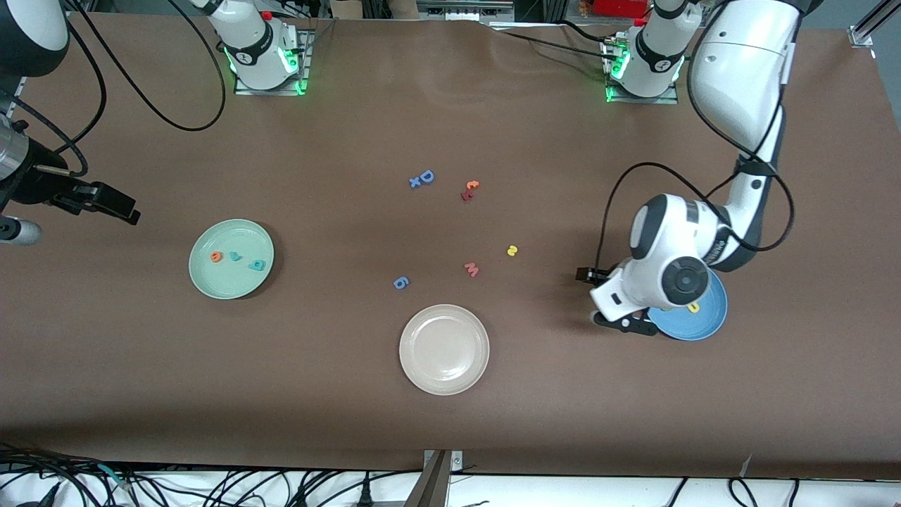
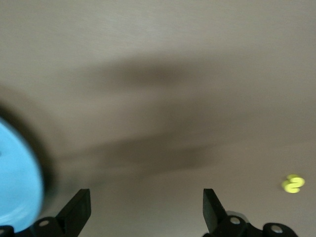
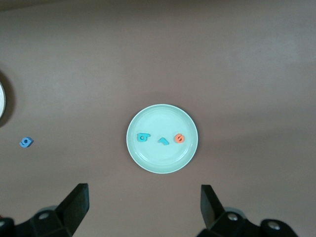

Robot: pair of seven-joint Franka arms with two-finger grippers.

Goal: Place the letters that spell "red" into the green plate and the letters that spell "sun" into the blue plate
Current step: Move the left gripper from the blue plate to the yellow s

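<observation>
The yellow foam letter (image 1: 512, 250), lying on the table nearer the bases than the blue plate (image 1: 704, 325), is judged light, soft and best pinched across its edges, while the left gripper (image 1: 618, 320) beside the plate and the right gripper (image 1: 105, 202) near the green plate (image 1: 204, 282) are spread open, empty.

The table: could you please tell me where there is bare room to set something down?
The cream-white plate is bare, and so is the table between it and the green plate. The middle is crowded: blue D, orange c, pinkish m, yellow letter, blue 6. The left hand hangs beside the blue plate.
</observation>
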